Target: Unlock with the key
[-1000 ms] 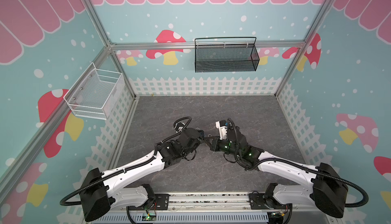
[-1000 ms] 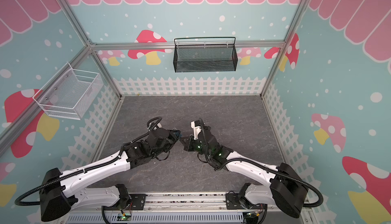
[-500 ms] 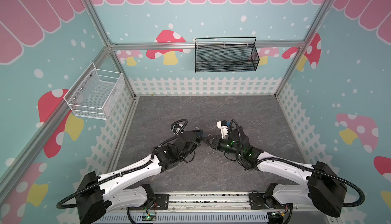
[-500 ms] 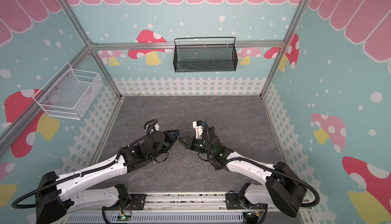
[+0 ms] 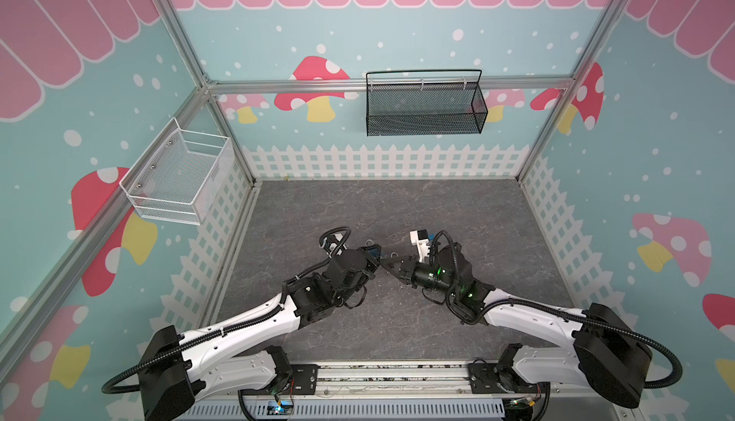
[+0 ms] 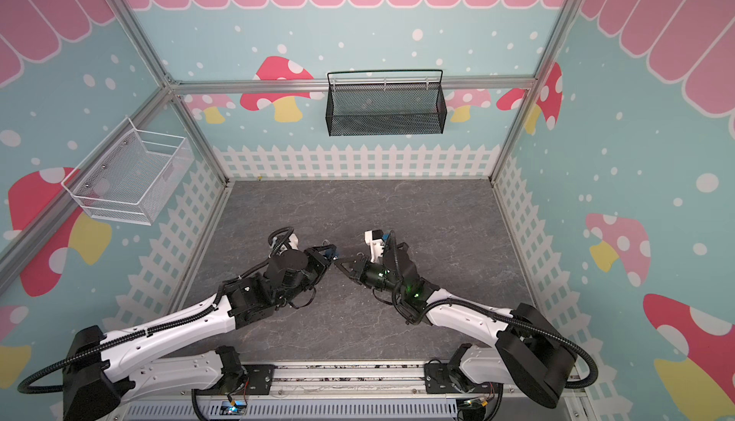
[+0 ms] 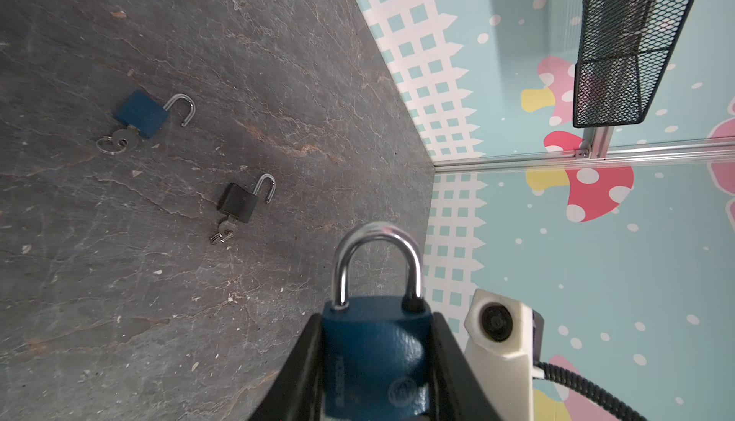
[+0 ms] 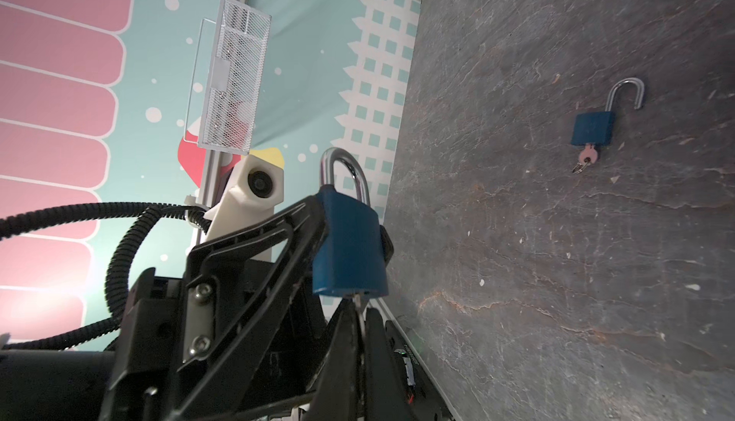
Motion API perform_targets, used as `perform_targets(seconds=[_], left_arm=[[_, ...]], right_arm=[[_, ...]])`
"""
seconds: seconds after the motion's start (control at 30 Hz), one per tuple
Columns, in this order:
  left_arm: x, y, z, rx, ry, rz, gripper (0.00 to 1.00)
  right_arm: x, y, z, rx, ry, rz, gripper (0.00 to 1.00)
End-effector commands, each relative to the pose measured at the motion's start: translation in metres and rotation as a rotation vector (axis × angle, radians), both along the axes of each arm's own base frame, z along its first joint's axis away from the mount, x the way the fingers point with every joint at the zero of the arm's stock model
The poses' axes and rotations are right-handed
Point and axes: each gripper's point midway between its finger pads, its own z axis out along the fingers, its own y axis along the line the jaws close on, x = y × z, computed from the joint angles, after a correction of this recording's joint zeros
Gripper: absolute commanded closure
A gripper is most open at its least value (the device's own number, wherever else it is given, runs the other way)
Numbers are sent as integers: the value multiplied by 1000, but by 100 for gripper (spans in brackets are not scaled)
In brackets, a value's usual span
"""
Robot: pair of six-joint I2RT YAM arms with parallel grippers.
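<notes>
The blue metal padlock [image 8: 350,244] is held up off the floor near the middle of the cell, where the two arms meet. Its silver shackle [image 7: 376,248] is closed, with both legs set into the body. The left gripper [image 7: 377,321] clamps the body, one black finger pressed flat on each side face. The small silver key [image 8: 359,299] meets the underside of the padlock at the keyway; how far it has gone in cannot be told. The right gripper [image 8: 360,319] pinches the key with its fingers almost together, the blade sticking out from between their tips.

Below lies a dark grey, slate-patterned floor [image 5: 397,216], veined and scuffed with pale flecks. A second blue padlock [image 7: 141,115] and a black padlock [image 7: 238,202] lie flat on it, apart from each other. Each has its shackle swung open and a key on a ring in its base.

Teal walls [image 5: 656,140] enclose the floor, printed with white dots, red and pink mushrooms, a white picket fence along the bottom and pink scallops along the top. Aluminium bars [image 5: 278,85] frame the corners. A black mesh basket [image 5: 423,107] hangs on the back wall in both top views, and a white wire basket [image 5: 179,178] on the left wall.
</notes>
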Motion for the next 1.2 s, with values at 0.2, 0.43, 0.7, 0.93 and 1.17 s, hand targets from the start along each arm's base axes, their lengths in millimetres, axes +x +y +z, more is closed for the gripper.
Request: perform_targets(seconds=[0.2, 0.43, 0.7, 0.93, 1.17], left_arm=[[0, -12, 5, -69, -25, -14, 100], [0, -4, 16, 41, -39, -25, 100], [5, 18, 29, 301, -96, -85, 100], [14, 31, 34, 515, -216, -215, 100], [6, -4, 32, 704, -484, -519, 100]], right_arm=[[-24, 8, 60, 216, -97, 101, 100], [-17, 7, 44, 107, -156, 67, 100], [-3, -15, 11, -139, -233, -49, 71], [3, -51, 20, -360, -394, -150, 49], [8, -59, 46, -532, -505, -81, 33]])
